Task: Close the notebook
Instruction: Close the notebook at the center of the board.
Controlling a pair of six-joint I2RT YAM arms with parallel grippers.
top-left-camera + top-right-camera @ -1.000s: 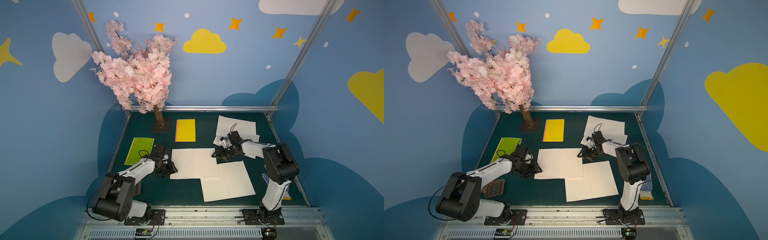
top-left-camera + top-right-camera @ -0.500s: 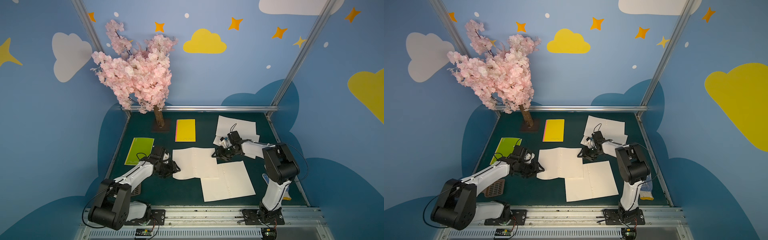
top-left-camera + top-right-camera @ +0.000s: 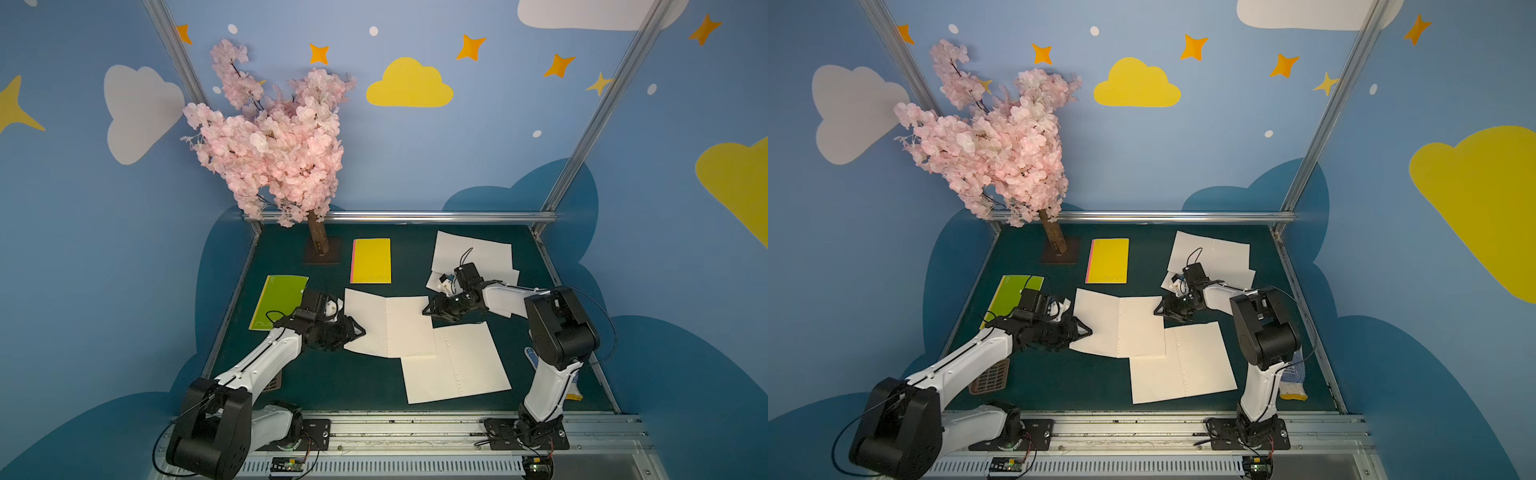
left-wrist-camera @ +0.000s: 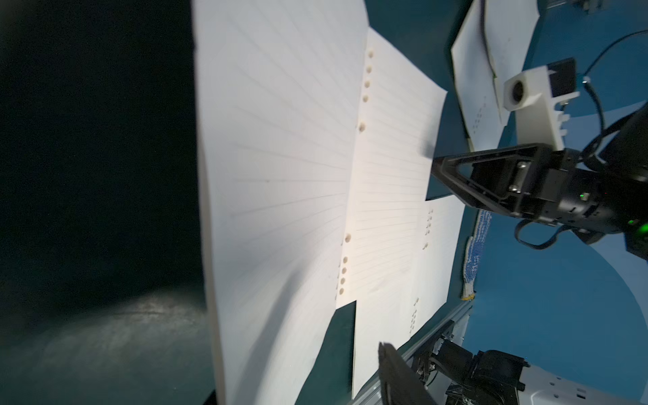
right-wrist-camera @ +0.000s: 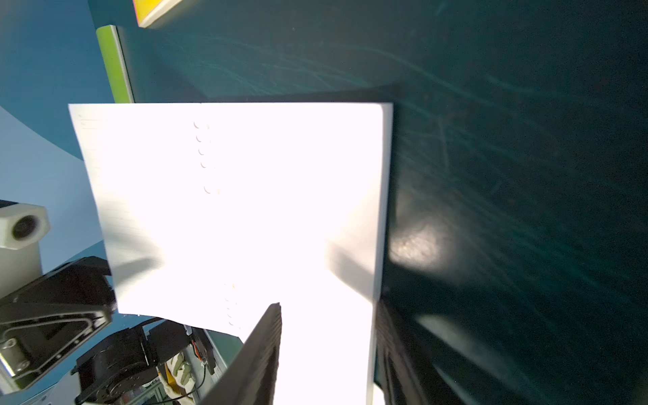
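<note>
Locate the open white lined notebook (image 3: 390, 326) at the centre of the dark green surface (image 3: 332, 386) in both top views (12 o'clock is the far wall). Its leaf on the 9 o'clock side tilts up off the surface. The leaf on the 3 o'clock side lies flat.

The left gripper (image 3: 358, 332) meets the tilted leaf at its 9 o'clock edge. Its jaws do not clamp the paper.

The right gripper (image 3: 428, 311) sits at the notebook's 2 o'clock corner with its jaws apart. In the right wrist view, one of its fingers (image 5: 263, 354) lies over the flat leaf and the other sits just outside the leaf's edge.

A second open white notebook (image 3: 457, 365) overlaps the first at 5 o'clock. A closed yellow notebook (image 3: 371, 261) lies at 12 o'clock, and a closed lime-green notebook (image 3: 278, 301) at 9 o'clock.
</note>
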